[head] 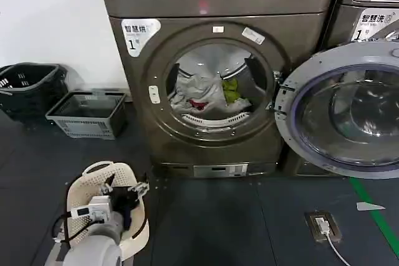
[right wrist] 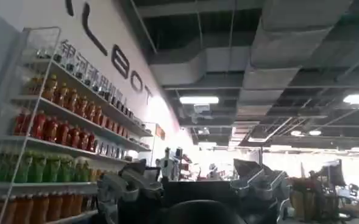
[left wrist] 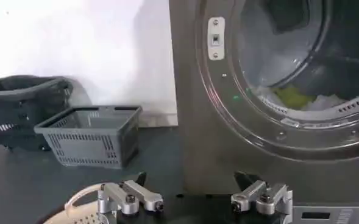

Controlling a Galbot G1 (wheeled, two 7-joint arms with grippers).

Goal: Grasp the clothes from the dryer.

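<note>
Dark grey floor [head: 206, 216] across the lower frame, white wall [head: 50, 17] upper left, bronze dryer [head: 215, 79] centre with door [head: 343, 113] swung right, clothes [head: 206, 91] heaped inside the drum, left gripper [head: 121, 194] lower left with fingers spread above a cream basket [head: 90, 182], right gripper [right wrist: 194, 189] spread, facing shelves of bottles [right wrist: 51, 128].

You have a grey basket [head: 87, 114] on the floor by the wall, a black basket [head: 30, 88] just beside it. A white basket [head: 93, 182] sits nearer you.

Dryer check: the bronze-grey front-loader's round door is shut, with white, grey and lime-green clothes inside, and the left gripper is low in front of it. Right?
Not quite. The head view shows the bronze-grey dryer's round door swung open. The clothes are inside, and the left gripper, open, is low in front.
</note>
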